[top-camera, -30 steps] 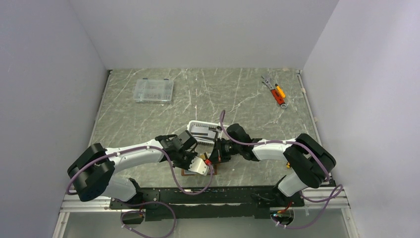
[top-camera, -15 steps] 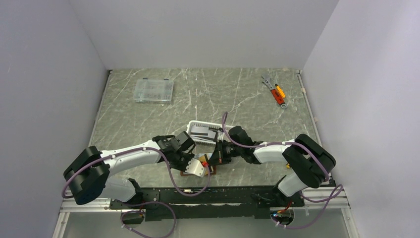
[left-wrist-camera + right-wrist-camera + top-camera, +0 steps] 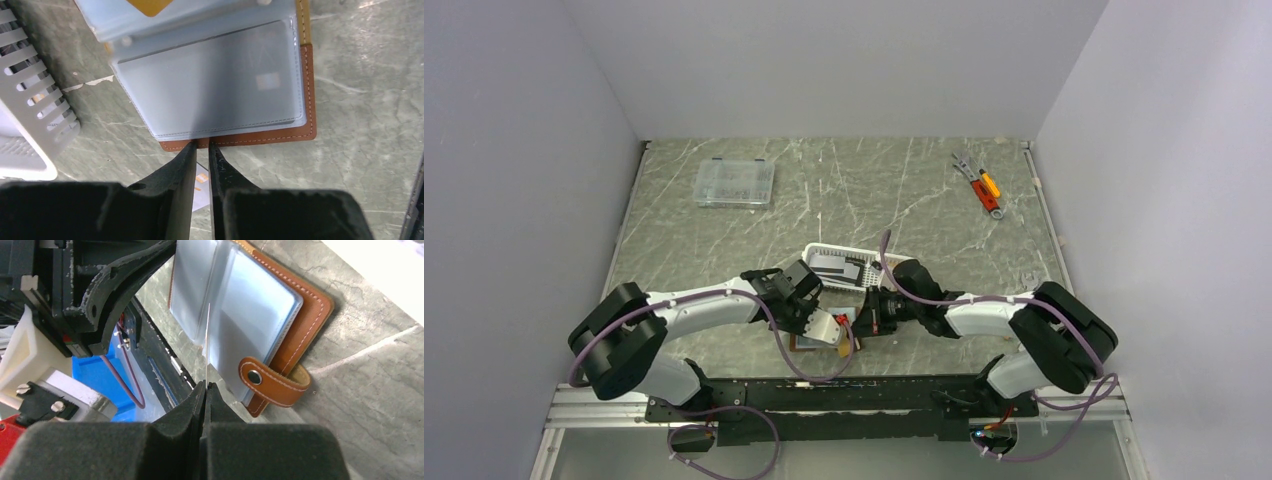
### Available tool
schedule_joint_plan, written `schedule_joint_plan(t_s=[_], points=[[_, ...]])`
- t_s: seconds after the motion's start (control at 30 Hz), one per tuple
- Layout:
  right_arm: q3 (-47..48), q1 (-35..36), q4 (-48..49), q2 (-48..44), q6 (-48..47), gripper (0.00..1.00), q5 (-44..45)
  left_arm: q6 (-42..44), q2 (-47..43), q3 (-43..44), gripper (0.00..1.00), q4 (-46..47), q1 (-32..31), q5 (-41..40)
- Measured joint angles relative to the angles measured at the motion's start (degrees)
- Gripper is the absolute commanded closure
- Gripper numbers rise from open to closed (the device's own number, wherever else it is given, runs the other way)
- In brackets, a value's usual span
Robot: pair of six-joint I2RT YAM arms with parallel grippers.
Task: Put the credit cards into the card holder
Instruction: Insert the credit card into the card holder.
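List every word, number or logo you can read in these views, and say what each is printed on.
None can be read in any view.
Grey card in the card holder: only a pale chip-like square, no legible letters.
Pale card under the left pincer: small orange marks, too blurred to read.
Snap tab: plain leather and a stud, no lettering.

**Leather, plastic, stone**

The card holder is smooth tan leather; its sleeves are glossy, translucent bluish plastic. The surface looks like veined grey-green stone, faintly shiny. The left hand and right hand are matt black, grainy plastic; the right's card is thin and rigid-looking.
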Motion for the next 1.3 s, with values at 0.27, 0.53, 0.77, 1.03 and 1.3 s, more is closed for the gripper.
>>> schedule_joint_plan(t_s=[0.27, 0.53, 0.77, 1.03, 1.3], points=[[-0.2, 0.0, -0.3, -2.6, 0.0, 1.00, 0.0, 0.3, 0.2, 0.0, 0.80, 0.5, -0.3, -0.2], [-0.1, -0.6, 1.0, 0.7, 0.0, 1.00, -1.6, 1.1, 1.4, 0.9, 0.80, 0.5, -2.0, -1.3], [-0.1, -1.8, 3.7, 4.4, 0.2, 1.00, -4.3, 1.3, 1.5, 0.9, 0.80, 0.6, -2.6, -1.9], [-0.1, -2.5, 8.1, 5.5, 1.6, 1.00, -6.4, 1.3, 1.5, 0.9, 0.81, 0.6, -2.6, -2.1], [-0.1, -2.6, 9.7, 7.6, 1.9, 1.00, -7.4, 1.3, 1.5, 0.9, 0.81, 0.6, -2.8, -2.2]])
